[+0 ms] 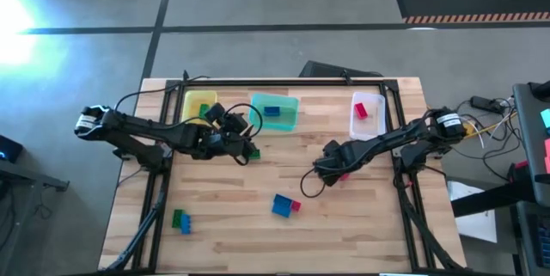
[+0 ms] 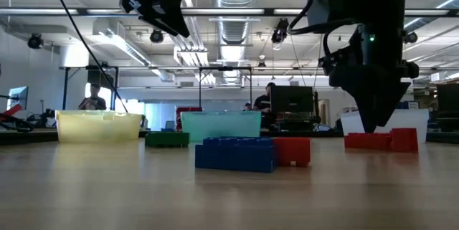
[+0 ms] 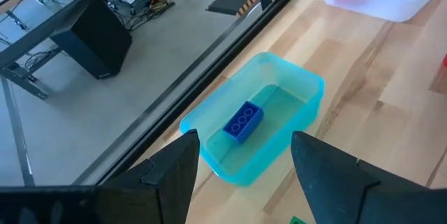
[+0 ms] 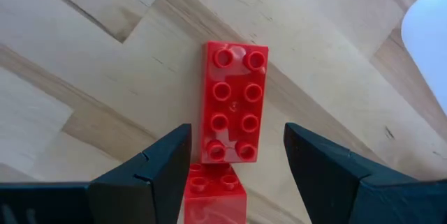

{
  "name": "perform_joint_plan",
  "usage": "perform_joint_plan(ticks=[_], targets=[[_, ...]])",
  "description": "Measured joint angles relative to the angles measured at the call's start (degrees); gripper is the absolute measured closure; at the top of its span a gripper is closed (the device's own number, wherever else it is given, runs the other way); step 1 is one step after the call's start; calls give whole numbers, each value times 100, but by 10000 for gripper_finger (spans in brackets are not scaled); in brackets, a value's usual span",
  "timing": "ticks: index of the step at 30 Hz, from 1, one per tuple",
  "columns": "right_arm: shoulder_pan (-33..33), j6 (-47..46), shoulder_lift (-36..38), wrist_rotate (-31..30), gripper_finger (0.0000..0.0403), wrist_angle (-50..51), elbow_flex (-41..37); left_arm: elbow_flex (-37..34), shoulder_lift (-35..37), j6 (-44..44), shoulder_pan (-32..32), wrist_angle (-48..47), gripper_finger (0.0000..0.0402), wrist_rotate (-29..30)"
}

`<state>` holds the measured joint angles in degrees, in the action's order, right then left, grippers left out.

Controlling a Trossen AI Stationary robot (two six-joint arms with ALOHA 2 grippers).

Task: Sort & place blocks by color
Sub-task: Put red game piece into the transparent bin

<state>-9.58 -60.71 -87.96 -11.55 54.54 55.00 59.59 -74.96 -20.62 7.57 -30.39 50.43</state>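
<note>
My right gripper [image 4: 237, 137] is open and low over the table, fingers pointing down on either side of a long red block [image 4: 234, 102] that lies flat, studs up. A shorter red block [image 4: 215, 196] sits against its end. My left gripper [image 3: 244, 140] is open and raised beside the teal bin [image 3: 260, 123], which holds one blue block [image 3: 243, 121]. The yellow bin [image 1: 199, 104] holds a green block and the clear bin [image 1: 365, 111] a red one. Loose on the table are a blue and red pair [image 1: 284, 205], a green and blue pair [image 1: 180, 220] and a green block [image 1: 253, 151].
The three bins stand in a row along the table's far edge. Black frame rails run along the left, right and far sides. Bare wood lies between the loose blocks in the table's middle and near part. People and desks show in the room beyond.
</note>
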Motion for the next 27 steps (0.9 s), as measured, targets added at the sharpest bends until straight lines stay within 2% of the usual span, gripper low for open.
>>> perform_joint_plan(ticks=[11,15,27], targets=[[36,-5,-24,-47,183,-411,-198,0,0,2,0,-1,190,-2],[53,8,-28,-280,185,-466,-233,0,0,2,0,-2,190,-2],[90,8,-28,-349,247,-1193,-537,0,0,4,0,-4,190,-3]])
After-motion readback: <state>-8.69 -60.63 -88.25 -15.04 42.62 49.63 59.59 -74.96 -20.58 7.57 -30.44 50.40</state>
